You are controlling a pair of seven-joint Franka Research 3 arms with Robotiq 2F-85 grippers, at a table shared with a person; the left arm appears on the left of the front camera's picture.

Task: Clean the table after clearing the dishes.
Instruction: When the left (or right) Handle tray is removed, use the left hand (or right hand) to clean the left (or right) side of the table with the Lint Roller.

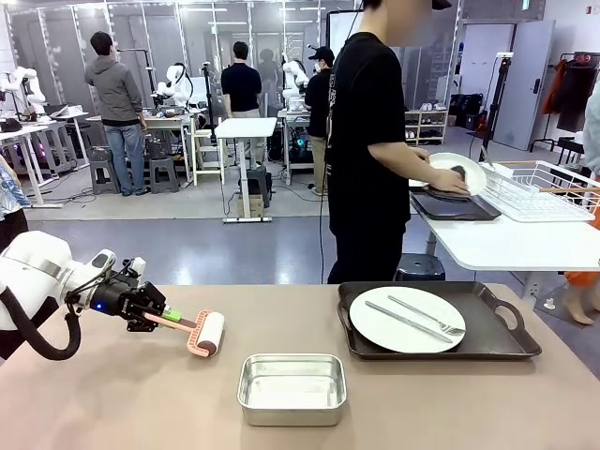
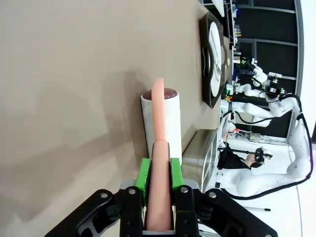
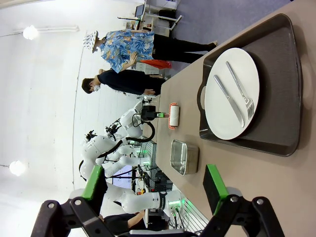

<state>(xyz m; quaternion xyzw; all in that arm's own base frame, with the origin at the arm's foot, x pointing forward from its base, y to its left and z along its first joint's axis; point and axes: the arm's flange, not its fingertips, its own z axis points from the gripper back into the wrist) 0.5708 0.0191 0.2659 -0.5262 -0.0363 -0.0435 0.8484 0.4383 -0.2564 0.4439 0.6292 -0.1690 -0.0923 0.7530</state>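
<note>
**Roller in hand – one tray left to clear**

Front view: the left gripper point(image 1: 155, 317) is clenched on the pink handle of a lint roller point(image 1: 204, 333), whose head sits low over the table point(image 1: 112, 403), left of middle; whether it touches I cannot tell. A pan point(image 1: 292, 386) lies at the near edge. One tray point(image 1: 497, 328) with plate point(image 1: 407, 319) and cutlery sits toward the far right corner. The person point(image 1: 370, 141) holds the other plate point(image 1: 469, 167) at the white table.

Left wrist view: green pads pinch the handle, the head just beside the pan.

Right wrist view: the right gripper point(image 3: 154, 181) hangs released, empty, facing the tray.

Judgement: clearing is half done – next, leave that tray in place and roll flat strokes, skirting the pan.
</note>
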